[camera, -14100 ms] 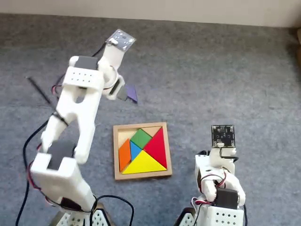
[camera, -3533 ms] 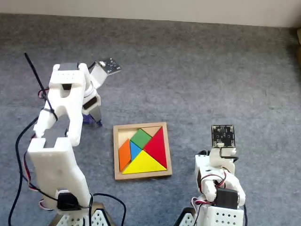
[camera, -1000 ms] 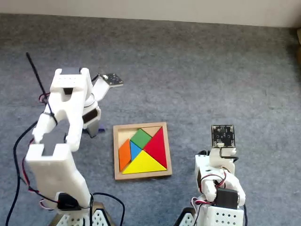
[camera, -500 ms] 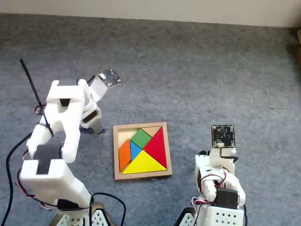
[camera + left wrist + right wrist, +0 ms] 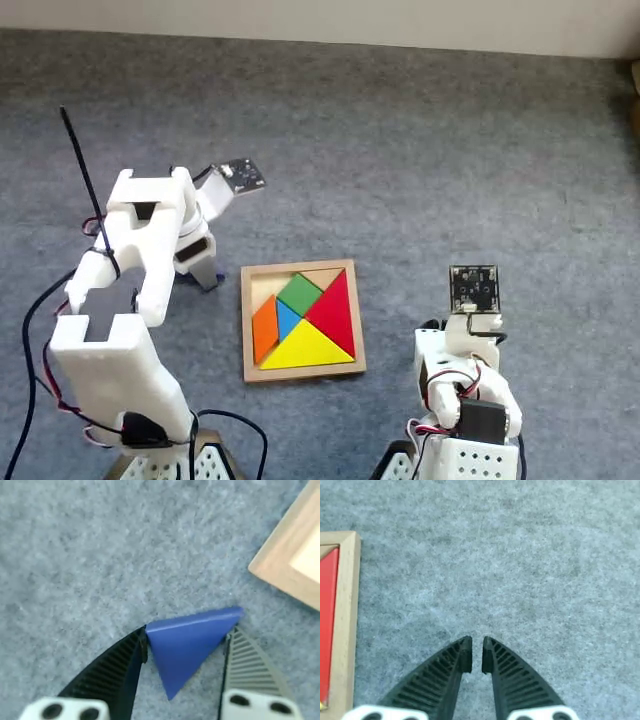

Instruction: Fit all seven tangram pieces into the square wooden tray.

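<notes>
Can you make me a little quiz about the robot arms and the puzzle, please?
1. True or false: the right gripper is holding a puzzle piece.
2. What colour is the triangle between the left gripper's fingers? A red, B blue, C yellow.
3. Fill in: the red triangle lies inside the wooden ____.
Key: 1 false, nothing is between its fingers. 2 B. 3 tray.

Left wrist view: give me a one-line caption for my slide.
Left gripper closes on a blue triangle piece over grey carpet, near the wooden tray's corner.
</notes>
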Tool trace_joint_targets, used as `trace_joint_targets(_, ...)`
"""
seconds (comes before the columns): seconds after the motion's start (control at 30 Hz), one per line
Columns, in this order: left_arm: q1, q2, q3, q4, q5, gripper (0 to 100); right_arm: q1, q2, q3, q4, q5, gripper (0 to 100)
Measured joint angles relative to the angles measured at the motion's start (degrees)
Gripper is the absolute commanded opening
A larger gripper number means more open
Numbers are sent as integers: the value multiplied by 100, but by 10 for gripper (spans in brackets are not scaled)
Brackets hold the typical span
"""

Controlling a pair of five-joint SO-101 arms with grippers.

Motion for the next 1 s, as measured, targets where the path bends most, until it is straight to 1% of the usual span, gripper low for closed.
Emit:
trace_joint_targets(0.3,53,0,0,-26,-18,214,0,0,0,0,0,52)
trace_joint_targets(0.43,53,0,9,-237,-35,216,0,0,0,0,0,52)
trace_joint_targets(0.57,53,0,9,-281,-35,274,0,0,0,0,0,52)
trace_joint_targets(0.87,18,26,-97,-554,-44,274,0,0,0,0,0,52)
trace_joint_targets(1.0,105,26,-97,-668,-44,274,0,0,0,0,0,52)
